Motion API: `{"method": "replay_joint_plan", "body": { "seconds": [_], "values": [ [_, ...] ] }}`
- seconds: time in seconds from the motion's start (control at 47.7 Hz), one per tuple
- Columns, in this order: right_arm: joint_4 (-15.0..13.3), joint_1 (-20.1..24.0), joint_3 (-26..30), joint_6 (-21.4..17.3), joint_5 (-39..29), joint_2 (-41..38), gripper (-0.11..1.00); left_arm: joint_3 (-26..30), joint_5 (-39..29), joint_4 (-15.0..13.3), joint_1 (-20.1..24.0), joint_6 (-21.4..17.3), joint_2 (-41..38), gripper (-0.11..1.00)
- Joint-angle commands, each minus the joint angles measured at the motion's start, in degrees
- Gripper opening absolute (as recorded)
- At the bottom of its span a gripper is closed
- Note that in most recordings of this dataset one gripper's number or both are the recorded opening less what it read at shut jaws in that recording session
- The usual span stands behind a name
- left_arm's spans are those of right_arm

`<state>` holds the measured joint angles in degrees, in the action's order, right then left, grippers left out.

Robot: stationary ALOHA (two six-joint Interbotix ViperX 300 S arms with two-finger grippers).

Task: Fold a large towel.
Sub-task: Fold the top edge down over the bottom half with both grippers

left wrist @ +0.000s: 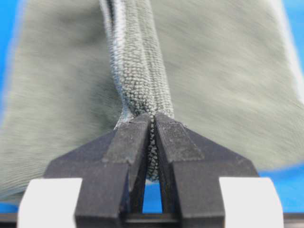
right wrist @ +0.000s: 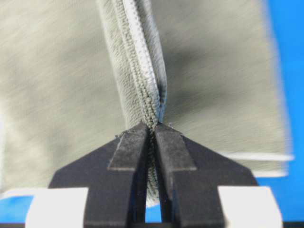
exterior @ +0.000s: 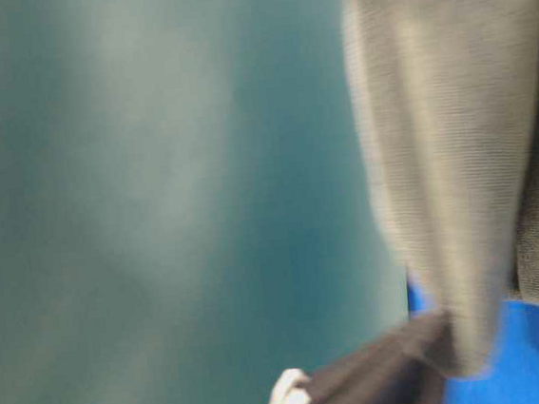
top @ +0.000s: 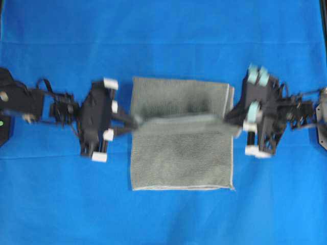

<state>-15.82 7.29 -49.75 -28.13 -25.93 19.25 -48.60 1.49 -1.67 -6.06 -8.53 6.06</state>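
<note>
Left gripper (left wrist: 153, 118) clamped tight on a bunched hem of the towel (top: 181, 148); right gripper (right wrist: 153, 126) pinching the opposite end likewise. Between them a raised ridge of cloth. Towel grey-green, nubby terry, whitish stitched edge, lying folded mid blue sheet (top: 163, 35).

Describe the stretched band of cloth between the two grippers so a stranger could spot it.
On the bright blue sheet lies a large grey-green terry towel. Across its middle runs a raised band, pinched by the left gripper and right gripper. It alone stands lifted and taut.
</note>
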Motion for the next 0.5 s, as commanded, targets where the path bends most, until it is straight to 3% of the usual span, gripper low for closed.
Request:
{"method": "replay_joint_plan", "body": {
  "seconds": [0.0, 0.126, 0.482],
  "values": [
    [2.5, 2.5, 0.1, -0.6, -0.4, -2.5, 0.04, 0.5, 0.0, -0.3, -3.8, 0.6, -1.8, 0.02],
    [4.5, 5.5, 0.7, -2.5, 1.5, -6.8, 0.04, 2.3, 2.5, -0.4, -7.2, 2.8, -6.2, 0.02],
    [4.7, 9.8, 1.3, -6.4, 6.4, -10.2, 0.04, 4.5, 4.5, -0.4, -12.4, 10.1, -11.4, 0.02]
  ]
}}
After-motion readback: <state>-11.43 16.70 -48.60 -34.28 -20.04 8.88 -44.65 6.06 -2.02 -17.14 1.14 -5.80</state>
